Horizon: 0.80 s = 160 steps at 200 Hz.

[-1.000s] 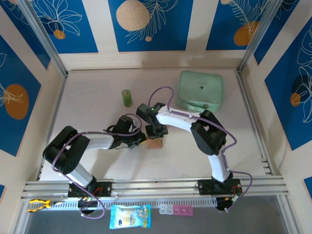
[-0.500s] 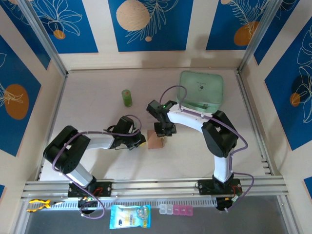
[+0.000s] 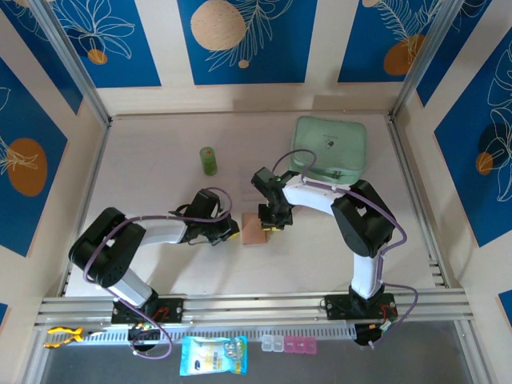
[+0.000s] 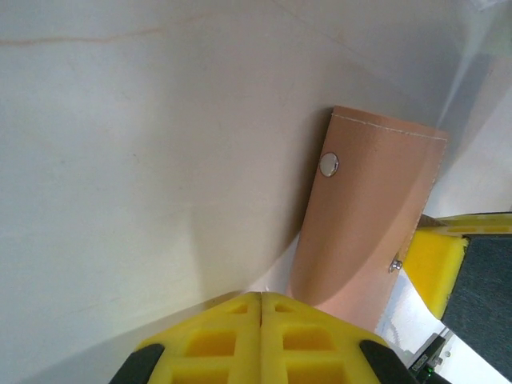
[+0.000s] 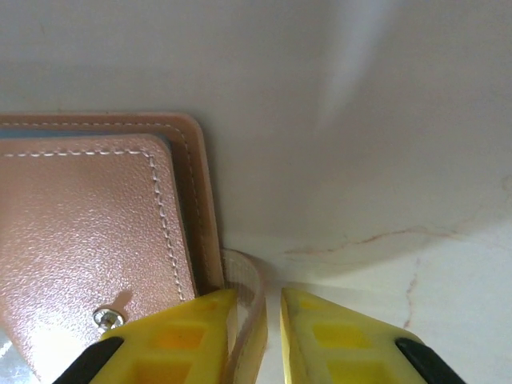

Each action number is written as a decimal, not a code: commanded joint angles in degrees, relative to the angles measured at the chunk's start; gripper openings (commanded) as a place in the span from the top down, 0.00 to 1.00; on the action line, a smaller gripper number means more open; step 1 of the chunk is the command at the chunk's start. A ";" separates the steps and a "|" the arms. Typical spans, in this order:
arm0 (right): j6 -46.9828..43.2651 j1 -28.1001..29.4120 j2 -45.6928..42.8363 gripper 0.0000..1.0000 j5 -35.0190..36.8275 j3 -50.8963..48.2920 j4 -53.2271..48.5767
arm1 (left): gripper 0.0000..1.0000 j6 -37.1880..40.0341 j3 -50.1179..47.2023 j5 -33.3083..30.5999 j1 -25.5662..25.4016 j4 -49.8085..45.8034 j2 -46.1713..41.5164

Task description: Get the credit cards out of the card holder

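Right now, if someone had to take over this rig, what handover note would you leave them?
Left gripper: shut, fingers together at the card holder's edge.
Right gripper: fingers narrowly apart around a thin tan edge of the holder; I cannot tell whether it is clamped.
The holder lies folded flat on the table, between the two grippers.
Done: nothing taken out yet.
Left: open the holder and pull out the credit cards.

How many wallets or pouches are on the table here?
2. The tan card holder lies near the middle of the table; the mint-green pouch sits toward the far right. Nothing suggests another is hidden.
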 commanded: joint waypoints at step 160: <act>-1.37 -0.69 -4.29 0.89 -1.11 -2.62 3.34 | 1.00 2.99 2.32 -0.46 -0.30 -0.64 -2.50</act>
